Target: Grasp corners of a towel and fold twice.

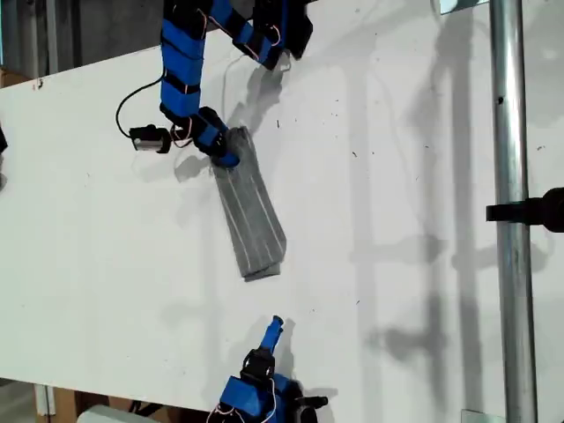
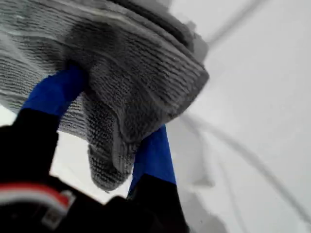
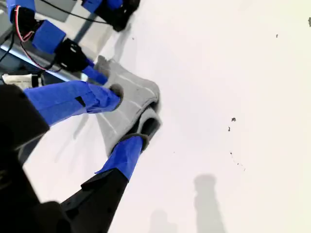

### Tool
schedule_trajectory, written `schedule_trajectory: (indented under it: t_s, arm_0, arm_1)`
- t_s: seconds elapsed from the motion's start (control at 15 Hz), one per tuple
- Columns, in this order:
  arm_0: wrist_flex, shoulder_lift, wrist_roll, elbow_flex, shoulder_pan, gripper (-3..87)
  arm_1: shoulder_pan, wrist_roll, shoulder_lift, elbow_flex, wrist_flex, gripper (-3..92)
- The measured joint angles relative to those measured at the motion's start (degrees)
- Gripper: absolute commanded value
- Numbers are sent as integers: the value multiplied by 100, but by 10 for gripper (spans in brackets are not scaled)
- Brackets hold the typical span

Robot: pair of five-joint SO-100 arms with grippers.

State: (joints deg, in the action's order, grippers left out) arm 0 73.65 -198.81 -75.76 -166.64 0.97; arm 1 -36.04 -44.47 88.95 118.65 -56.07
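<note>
Towel [image 1: 251, 216] folded narrow; gripped end hidden by first gripper [image 1: 225, 150].

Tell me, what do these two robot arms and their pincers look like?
Both arms are built of blocky bright blue segments joined by black motor housings. My first gripper has blue pincer fingers on a black base, with red and white wiring showing. My second gripper matches: blue fingers, black body, thin red wires, and a black cable loops beside the arm.

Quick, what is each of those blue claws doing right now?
My first gripper: shut on the towel.
My second gripper: open, holding nothing, apart from the towel.
</note>
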Motion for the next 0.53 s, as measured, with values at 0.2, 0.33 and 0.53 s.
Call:
schedule_trajectory:
  t_s: [0.2,0.33,0.53]
  arm_0:
    - [0,0,-18,0,9,145]
    - [0,0,-18,0,18,145]
    - [0,0,-18,0,18,145]
  arm_1:
    - [202,-281,35,-483,-1740,-1]
    - [738,-800,1028,-220,-2883,-1]
    - [1477,-2013,2865,369,-4280,-1]
